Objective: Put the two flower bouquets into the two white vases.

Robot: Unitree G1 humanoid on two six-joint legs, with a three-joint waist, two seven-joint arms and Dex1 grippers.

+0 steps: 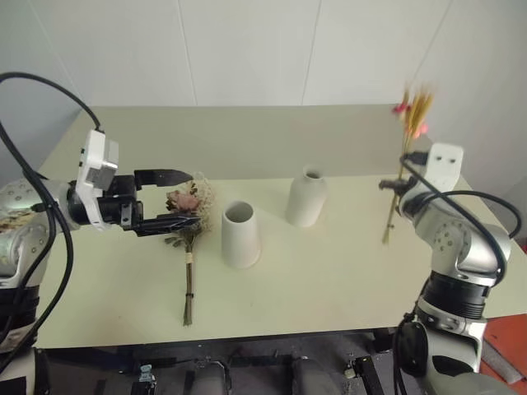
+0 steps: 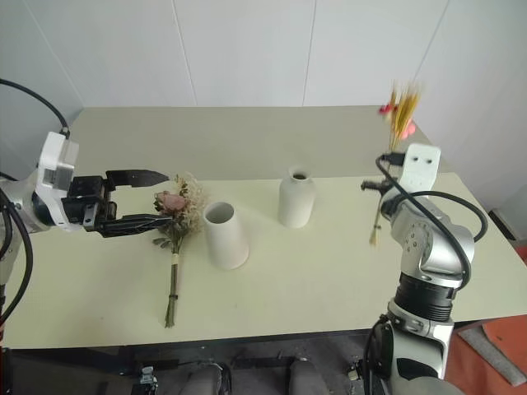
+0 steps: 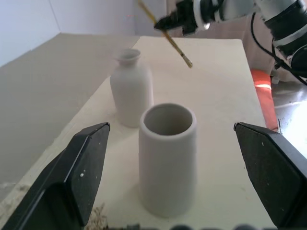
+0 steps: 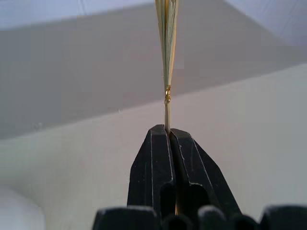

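The bushy bouquet (image 1: 188, 216) with a pink rose lies on the table, stems toward the front edge. My left gripper (image 1: 194, 197) is open, its two fingers in the air above the bouquet. To its right stand the wide-mouthed cone vase (image 1: 240, 234) and the narrow-necked bottle vase (image 1: 307, 197), both upright and empty. My right gripper (image 1: 394, 184) is shut on the slim wheat bunch (image 1: 405, 148), holding it upright above the table's right side with the red-pink blooms on top. The right wrist view shows the stalks (image 4: 166, 48) pinched between the shut fingers (image 4: 156, 158).
The pale table (image 1: 329, 280) has a grey backboard and white wall behind it. Bare table lies between the bottle vase and the right arm. Past the table's right edge, an orange patch (image 2: 502, 346) shows on the floor.
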